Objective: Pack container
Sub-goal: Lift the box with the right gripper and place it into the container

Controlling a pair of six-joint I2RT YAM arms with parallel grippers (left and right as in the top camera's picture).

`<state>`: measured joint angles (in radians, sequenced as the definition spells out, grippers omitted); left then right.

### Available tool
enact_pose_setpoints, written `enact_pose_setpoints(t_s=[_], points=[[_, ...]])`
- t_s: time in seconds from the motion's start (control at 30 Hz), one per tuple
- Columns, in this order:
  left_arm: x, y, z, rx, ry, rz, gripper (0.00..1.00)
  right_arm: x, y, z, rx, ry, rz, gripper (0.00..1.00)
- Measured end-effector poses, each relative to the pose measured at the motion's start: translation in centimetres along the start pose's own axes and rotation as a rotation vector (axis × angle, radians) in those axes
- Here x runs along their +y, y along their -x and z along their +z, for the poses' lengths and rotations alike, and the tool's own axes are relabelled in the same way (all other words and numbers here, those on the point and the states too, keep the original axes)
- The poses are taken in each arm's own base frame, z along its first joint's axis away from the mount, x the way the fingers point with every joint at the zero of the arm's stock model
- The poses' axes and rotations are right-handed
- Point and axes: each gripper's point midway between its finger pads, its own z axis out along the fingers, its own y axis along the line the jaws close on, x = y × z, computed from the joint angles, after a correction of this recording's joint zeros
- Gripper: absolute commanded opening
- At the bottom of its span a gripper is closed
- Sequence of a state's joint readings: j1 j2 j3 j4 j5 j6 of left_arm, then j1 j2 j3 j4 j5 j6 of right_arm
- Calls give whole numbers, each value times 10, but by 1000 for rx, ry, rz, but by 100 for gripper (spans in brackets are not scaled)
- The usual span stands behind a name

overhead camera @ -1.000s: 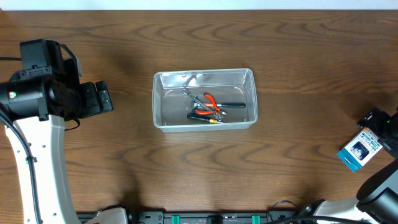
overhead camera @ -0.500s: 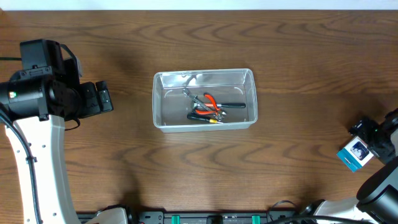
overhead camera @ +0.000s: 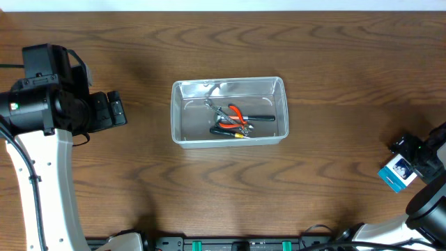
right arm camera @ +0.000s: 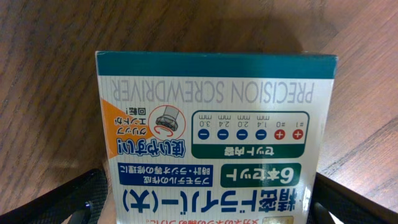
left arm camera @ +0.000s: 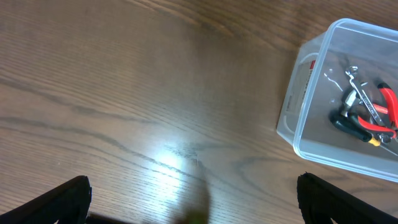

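Note:
The container [overhead camera: 228, 82] is a clear rectangular bin in the middle of the table. It holds several hand tools [overhead camera: 233, 120], among them red-handled pliers. In the left wrist view the container [left arm camera: 309, 118] and the tools [left arm camera: 367, 112] show at the upper right. My left gripper [overhead camera: 117, 110] is open and empty, well left of the container; its fingers [left arm camera: 193, 199] hang over bare wood. My right gripper [overhead camera: 411, 159] is at the table's right edge, open around a blue and white precision screwdriver box [overhead camera: 398, 172]. That box [right arm camera: 217, 112] fills the space between the fingers [right arm camera: 208, 202].
The table is dark brown wood [overhead camera: 313, 195]. Its far edge runs along the top of the overhead view. Both arm bases stand at the near edge, left and right.
My right gripper has shifted a little left and toward the near edge, and the box now looks smaller. The left arm and the container have not moved.

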<state>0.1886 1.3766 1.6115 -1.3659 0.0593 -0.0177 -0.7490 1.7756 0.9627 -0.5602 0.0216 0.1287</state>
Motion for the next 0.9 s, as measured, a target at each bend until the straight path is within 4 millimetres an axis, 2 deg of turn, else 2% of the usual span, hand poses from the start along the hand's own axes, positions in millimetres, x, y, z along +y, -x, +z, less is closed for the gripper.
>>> enact_pose_setpoints(t_s=[0.3,0.57,0.9], points=[[0,0,0,0,0,0,98,1,1,0,2,4,0,99],[0,0,0,0,0,0,98,1,3,1,-7,8,-2,81],[0,0,0,0,0,0,98,1,4,1,-8,8,-1,76]])
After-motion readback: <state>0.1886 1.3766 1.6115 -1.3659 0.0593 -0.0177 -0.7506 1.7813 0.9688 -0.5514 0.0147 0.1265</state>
